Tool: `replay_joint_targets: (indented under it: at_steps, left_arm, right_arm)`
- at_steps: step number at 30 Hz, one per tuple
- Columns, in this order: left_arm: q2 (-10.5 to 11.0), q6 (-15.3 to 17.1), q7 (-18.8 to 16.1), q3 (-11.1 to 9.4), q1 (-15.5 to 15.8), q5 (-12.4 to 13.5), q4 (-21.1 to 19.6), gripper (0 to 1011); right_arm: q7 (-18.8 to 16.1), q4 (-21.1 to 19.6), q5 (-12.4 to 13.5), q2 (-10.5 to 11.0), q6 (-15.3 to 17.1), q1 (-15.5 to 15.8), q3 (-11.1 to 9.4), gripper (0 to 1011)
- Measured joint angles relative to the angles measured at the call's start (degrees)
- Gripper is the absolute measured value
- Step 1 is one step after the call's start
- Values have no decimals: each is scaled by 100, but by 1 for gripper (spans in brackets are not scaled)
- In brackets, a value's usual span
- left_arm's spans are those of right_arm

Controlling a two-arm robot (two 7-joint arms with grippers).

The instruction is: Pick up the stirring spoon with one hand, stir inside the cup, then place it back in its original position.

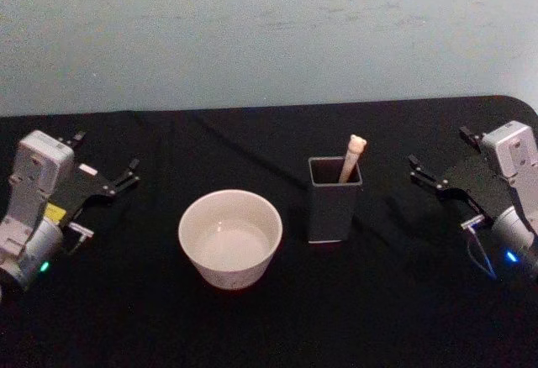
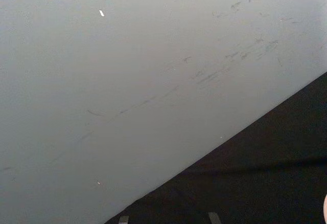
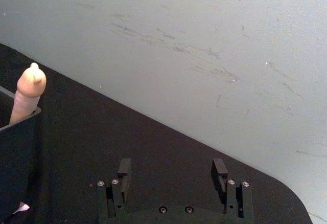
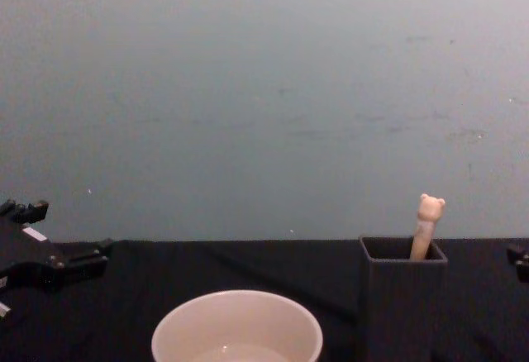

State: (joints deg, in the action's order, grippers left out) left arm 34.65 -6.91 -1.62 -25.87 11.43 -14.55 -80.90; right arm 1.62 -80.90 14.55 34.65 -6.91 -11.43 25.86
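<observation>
Head view: the stirring spoon (image 1: pixel 354 156) is seen standing tilted, handle up, in the dark holder (image 1: pixel 334 208) right of centre. The cup (image 1: pixel 229 238) is set just beside the holder, to its lower left, apart from it. The bear head on the handle is made out in the chest view. The left end effector (image 1: pixel 108 151) at the left edge and the right end effector (image 1: pixel 440 148) at the right edge are shown with fingers apart, gripping nothing. Bare black bench (image 1: pixel 252 137) is seen between each end effector and the vessels, and its rounded corner at upper right.
</observation>
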Motion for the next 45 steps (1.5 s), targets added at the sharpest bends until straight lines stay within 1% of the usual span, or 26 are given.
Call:
replay_joint_targets:
  at_steps: [45]
  left_arm:
    - [0, 0, 0, 0, 0, 0, 0, 1001]
  right_arm:
    - [0, 0, 0, 0, 0, 0, 0, 1002]
